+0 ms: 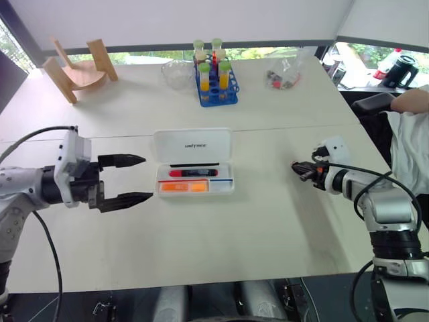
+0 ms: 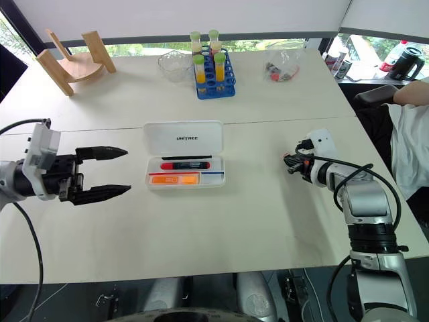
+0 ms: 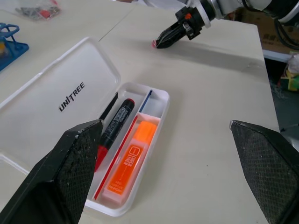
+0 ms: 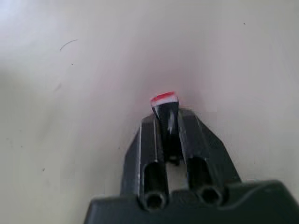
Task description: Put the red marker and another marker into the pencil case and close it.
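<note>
The white pencil case lies open in the middle of the table, its lid folded back flat. Inside it lie the black marker with its red cap and, in front of it, the orange marker. My left gripper hovers open just left of the case, pointing at it, with nothing between its fingers. Well to the right of the case, my right gripper is low over the table. It is shut on a small black piece with a red-and-white tip.
At the back of the table stand a wooden stand, a glass bowl, a blue rack of tubes and a clear bag of small items. A person's arm rests at the right edge.
</note>
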You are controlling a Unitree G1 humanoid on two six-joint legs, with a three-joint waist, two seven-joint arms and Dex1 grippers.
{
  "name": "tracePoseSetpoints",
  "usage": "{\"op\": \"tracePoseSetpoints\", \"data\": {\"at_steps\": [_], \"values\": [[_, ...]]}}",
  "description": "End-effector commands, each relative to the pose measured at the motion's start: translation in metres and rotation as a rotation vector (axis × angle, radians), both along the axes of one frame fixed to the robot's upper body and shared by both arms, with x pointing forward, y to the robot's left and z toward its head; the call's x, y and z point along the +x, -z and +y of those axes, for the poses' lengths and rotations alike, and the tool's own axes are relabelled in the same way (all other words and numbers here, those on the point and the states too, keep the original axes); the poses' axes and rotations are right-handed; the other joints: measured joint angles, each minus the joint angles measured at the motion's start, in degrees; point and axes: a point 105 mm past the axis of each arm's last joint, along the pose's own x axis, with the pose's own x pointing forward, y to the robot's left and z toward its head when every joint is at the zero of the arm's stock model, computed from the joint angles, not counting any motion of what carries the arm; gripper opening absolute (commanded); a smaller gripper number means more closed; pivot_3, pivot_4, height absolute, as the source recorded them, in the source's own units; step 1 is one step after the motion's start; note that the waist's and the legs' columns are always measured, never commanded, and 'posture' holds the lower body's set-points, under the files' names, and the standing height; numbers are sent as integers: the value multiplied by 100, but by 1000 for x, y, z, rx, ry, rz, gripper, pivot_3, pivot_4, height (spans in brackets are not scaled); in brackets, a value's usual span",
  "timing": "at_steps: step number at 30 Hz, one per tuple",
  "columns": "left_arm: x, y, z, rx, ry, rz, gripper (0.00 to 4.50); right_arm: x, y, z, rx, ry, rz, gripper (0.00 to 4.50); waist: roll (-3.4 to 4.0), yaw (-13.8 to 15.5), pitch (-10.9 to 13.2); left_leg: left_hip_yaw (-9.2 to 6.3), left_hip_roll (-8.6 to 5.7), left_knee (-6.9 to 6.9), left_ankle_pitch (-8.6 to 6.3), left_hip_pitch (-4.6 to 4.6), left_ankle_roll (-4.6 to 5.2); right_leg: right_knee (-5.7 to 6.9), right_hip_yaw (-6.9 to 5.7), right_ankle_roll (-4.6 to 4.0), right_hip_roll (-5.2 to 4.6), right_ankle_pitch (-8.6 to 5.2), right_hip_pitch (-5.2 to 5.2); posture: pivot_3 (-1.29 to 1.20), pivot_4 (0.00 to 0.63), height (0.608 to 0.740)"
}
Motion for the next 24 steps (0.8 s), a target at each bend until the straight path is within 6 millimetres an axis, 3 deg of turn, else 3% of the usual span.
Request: {"op": "tracePoseSetpoints", "data": {"at_steps": [1,6,9,12,17,24], "values": [[0,-10,-2,12,13,-51,4500,-6,-30,35,-17,-201,-68,54,3,-1,2,0,0,-1,0,-1,0,0,0,0,0,0,-1,0,150,740],[1,-11,-3,13,16,-52,4500,-23,-66,96,-26,-563,-155,54,11,-4,7,-1,1,-3,0,-3,0,0,0,0,1,0,-6,0,150,740],[1,-11,-5,13,20,-51,4500,-33,-67,126,-11,-728,-147,54,8,12,6,-6,1,-3,0,-4,0,-4,-4,1,1,-1,-3,0,150,740],[2,-11,-5,12,17,-55,4500,-42,-52,150,-49,-889,-129,54,5,26,6,-11,-1,-2,0,-8,0,-7,-8,1,-2,-1,-1,0,150,740],[-1,-11,-5,14,6,-61,4500,-38,-34,162,-107,-971,-123,54,5,16,6,-10,-3,1,0,-9,0,-5,-8,1,-5,-1,-2,0,150,740],[-5,-10,-5,12,-14,-63,4500,-34,-29,168,-111,-996,-121,54,4,11,6,-13,-2,-2,0,-9,0,-5,-8,1,-3,-1,-6,0,150,740]]}}
